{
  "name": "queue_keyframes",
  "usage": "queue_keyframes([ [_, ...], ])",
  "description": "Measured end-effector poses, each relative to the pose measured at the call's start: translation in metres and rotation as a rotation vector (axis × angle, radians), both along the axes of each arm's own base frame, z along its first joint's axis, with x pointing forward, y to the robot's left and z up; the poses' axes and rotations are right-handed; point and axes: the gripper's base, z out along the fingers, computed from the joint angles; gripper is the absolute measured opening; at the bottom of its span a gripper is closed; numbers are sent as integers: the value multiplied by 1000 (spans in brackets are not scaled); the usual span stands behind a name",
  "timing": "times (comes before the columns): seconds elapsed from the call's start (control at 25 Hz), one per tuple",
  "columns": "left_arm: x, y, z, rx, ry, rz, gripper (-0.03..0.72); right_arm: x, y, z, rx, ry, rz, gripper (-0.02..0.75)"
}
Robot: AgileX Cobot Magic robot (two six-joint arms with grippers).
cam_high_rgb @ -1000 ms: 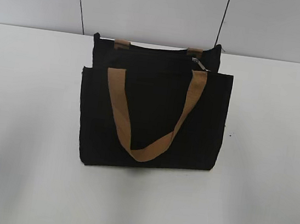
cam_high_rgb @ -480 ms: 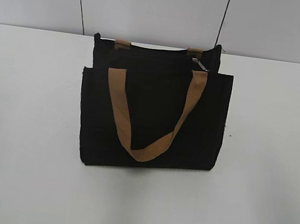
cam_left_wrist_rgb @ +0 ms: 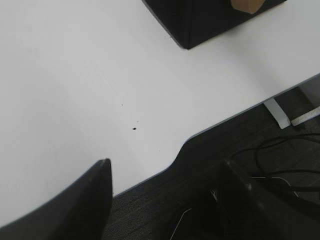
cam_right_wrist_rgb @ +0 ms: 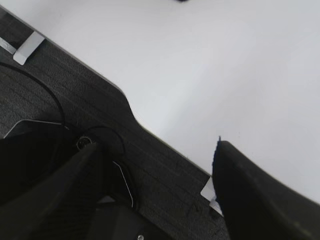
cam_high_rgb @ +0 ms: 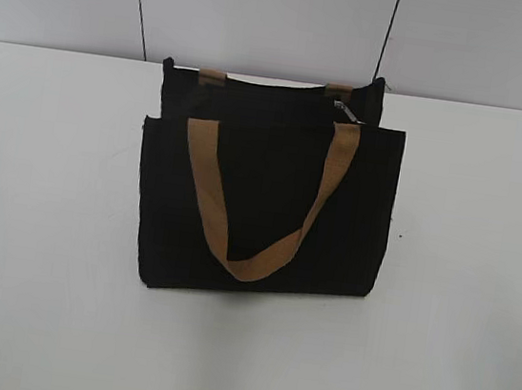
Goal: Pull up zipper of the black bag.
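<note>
On the white table (cam_high_rgb: 45,224), the black bag (cam_high_rgb: 264,205) stood upright near the middle, its flat front panel facing the exterior camera and one tan handle (cam_high_rgb: 260,204) drooping in a loop across that panel. At the bag's top right corner, just behind the front panel's upper edge, a small silvery glint marked the zipper (cam_high_rgb: 351,114); the pull sat at the right end of the mouth, and the opening between the two top edges looked unclosed (though the dark fabric made the track itself hard to read).

Neither arm appeared in the exterior view. The left gripper (cam_left_wrist_rgb: 170,200) hung over the table's near edge with its two dark fingers spread wide and nothing between them; only a lower corner of the bag showed at the top of its wrist view, well apart from the fingers. The right gripper (cam_right_wrist_rgb: 155,195) was likewise spread and empty, poised over the table edge and the dark floor, with just a sliver of black at the top of its view.

By this showing the task had hardly begun: the pull was untouched, the bag unheld. What remained, as I judged it, was the whole job: bringing one gripper to steady the bag, pinching the tiny tab with the other, and drawing it along the track to the far end.
</note>
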Motion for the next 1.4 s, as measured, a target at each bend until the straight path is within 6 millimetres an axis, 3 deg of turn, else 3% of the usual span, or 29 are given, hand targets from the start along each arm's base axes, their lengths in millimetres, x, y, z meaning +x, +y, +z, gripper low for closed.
queue_keyframes([
  [0.44,8,-8,-2,-16,-109,-72,500,5,5,-5,50,-22,-2,524],
  [1.12,10,-9,-5,-16,-118,-77,454,5,6,-4,58,-20,0,504],
  [1.4,10,-7,-4,-13,-126,47,447,6,5,-4,73,-15,-60,504],
])
